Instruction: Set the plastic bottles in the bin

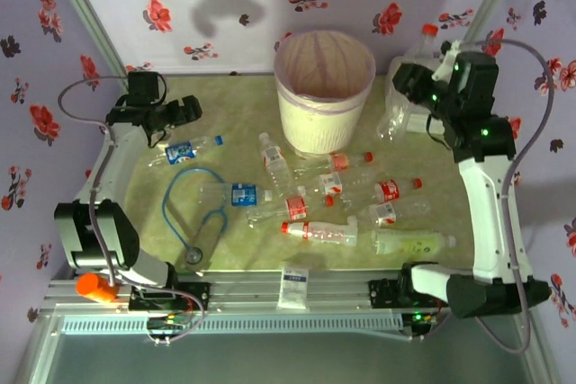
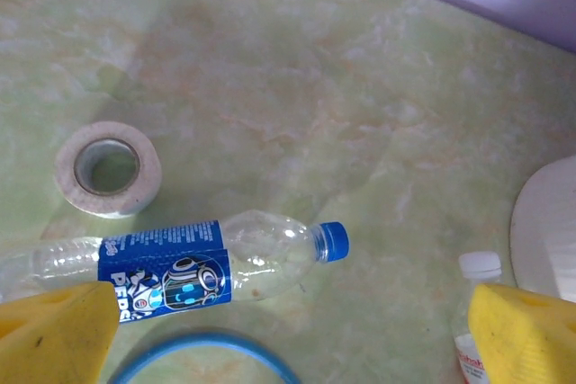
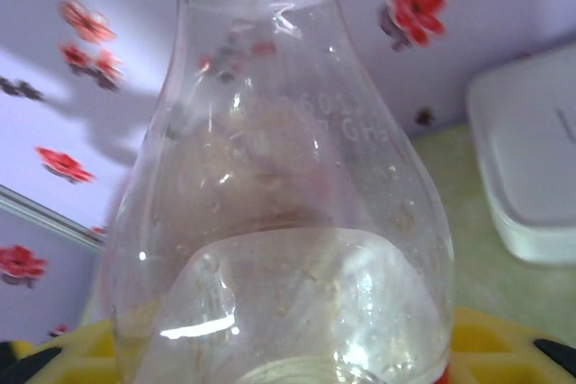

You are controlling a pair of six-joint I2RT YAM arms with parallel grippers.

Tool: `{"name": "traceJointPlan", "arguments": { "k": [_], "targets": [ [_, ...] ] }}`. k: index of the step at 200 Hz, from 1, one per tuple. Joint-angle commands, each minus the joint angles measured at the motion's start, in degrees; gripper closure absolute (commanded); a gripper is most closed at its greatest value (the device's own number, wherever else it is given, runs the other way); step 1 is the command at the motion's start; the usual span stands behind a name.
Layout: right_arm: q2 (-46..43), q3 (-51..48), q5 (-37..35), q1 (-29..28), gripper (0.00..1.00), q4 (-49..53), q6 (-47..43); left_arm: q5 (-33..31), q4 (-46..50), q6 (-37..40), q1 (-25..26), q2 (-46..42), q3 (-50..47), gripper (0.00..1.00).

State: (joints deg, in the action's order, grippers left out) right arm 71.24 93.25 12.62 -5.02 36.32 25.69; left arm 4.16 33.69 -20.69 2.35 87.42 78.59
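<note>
Right gripper [image 1: 407, 85] was up at the far right, just beside the bin [image 1: 324, 87] and not over its opening. Its jaws were clamped on a clear red-capped bottle [image 1: 397, 117], held off the table [image 1: 151, 233] with the cap pointing up and away. In the right wrist view that bottle [image 3: 288, 222] stood between the yellow fingers [image 3: 490, 343], with a white lidded box [image 3: 531, 159] behind it on the right.

Left gripper [image 1: 184, 112] was at the far left, well above the table, jaws spread wide with nothing between them. A blue-label bottle [image 1: 184, 150] lay on its side just in front of it. In the left wrist view this bottle [image 2: 193, 267] had its blue cap to the right and its base end next to one yellow finger [image 2: 54, 334]. A tape roll [image 2: 108, 168] lay flat beyond it, and a white-capped bottle [image 2: 477, 272] poked out by the other finger.

The other bottles lay on their sides mid-table in front of the bin: red-label bottles [image 1: 319, 233], a second blue-label one [image 1: 243, 193] and a pale green-label one [image 1: 414, 243]. A blue stethoscope [image 1: 193, 213] lay left of that cluster. A small packet [image 1: 292, 287] sat at the near edge.
</note>
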Motion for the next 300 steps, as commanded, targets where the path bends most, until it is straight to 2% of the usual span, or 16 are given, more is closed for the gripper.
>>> {"name": "traceJointPlan", "arguments": {
  "k": [1, 21, 58, 86, 113, 137, 161, 212, 252, 261, 273, 300],
  "targets": [
    [5.4, 6.6, 2.4, -2.5, 0.52, -5.3, 3.2, 2.6, 0.3, -0.8, -0.1, 2.0, -0.7, 0.0],
    [11.4, 14.2, 2.0, -4.6, 0.52, -7.1, 3.4, 3.5, -0.4, -0.6, -0.1, 2.2, -1.7, 0.0],
    [26.5, 31.6, 0.9, -9.0, 0.51, -3.8, 1.6, 6.1, -1.2, -2.0, 0.2, 2.7, -2.9, 0.0],
    [41.1, 51.1, -4.1, -12.8, 0.51, 8.8, -3.3, 7.2, -0.9, -2.3, 0.9, 2.5, -2.5, 0.0],
    [49.8, 58.8, -6.0, -15.0, 0.51, 14.1, -5.2, 6.8, -1.0, -1.7, 1.1, 1.6, -2.8, 0.0],
    [52.1, 56.9, -9.0, -16.6, 0.51, 14.8, -8.0, 5.6, -1.3, -2.7, 1.1, 1.4, -3.0, 0.0],
    [53.0, 50.8, -12.7, -19.0, 0.51, 11.5, -13.0, 5.4, -2.3, -4.1, 1.0, 1.1, -3.5, 0.0],
    [60.0, 49.9, -17.6, -20.9, 0.5, 16.5, -17.7, 4.1, -2.3, -3.2, 1.0, 0.5, -3.7, 0.0],
    [58.4, 37.8, -17.8, -21.7, 0.48, 9.9, -17.7, 3.7, -2.0, -2.4, 1.0, 0.8, -3.6, 0.0],
    [57.8, 35.2, -17.2, -21.6, 0.46, 8.0, -17.2, 3.5, -2.0, -2.3, 1.0, 0.7, -3.6, 0.0],
    [57.6, 33.1, -16.6, -21.6, 0.37, 6.6, -16.6, 3.2, -2.0, -2.1, 1.0, 0.6, -3.6, 0.0],
    [58.6, 32.5, -15.8, -21.5, 0.25, 6.3, -15.9, 2.6, -1.7, -1.3, 1.0, 0.5, -3.6, 0.0]
  ]
}}
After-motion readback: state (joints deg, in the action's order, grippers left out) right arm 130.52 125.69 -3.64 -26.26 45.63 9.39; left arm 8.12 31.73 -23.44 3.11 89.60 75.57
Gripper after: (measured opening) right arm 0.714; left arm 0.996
